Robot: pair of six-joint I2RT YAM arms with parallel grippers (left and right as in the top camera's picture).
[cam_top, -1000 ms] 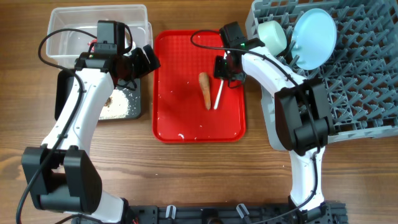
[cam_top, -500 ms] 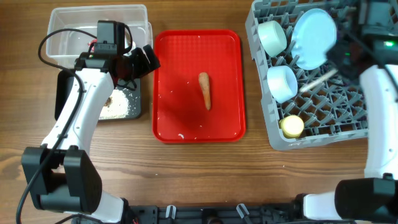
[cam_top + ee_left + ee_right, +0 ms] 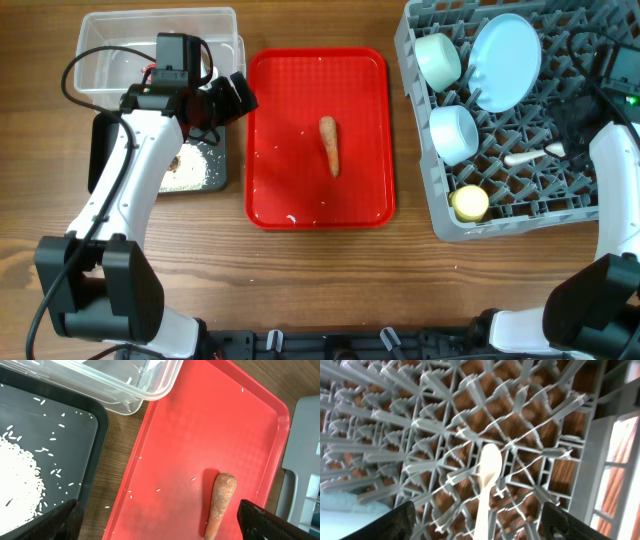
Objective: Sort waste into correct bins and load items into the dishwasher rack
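At the near edge of the dishwasher rack [image 3: 575, 185] sits the yellow cup [image 3: 470, 203]. Just beyond, the white spoon [image 3: 533, 155] lies across the pegs beneath the right fingers [image 3: 402, 522], spread and empty. The carrot [image 3: 329, 146] lies on the red tray [image 3: 290, 120], with the left fingers [image 3: 60, 520] spread nearby.

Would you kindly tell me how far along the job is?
Done: plate, two bowls, cup and spoon sit in the rack; rice lies in the black bin. In hand: nothing; left gripper and right gripper are open. Left: the carrot and stray grains on the red tray.
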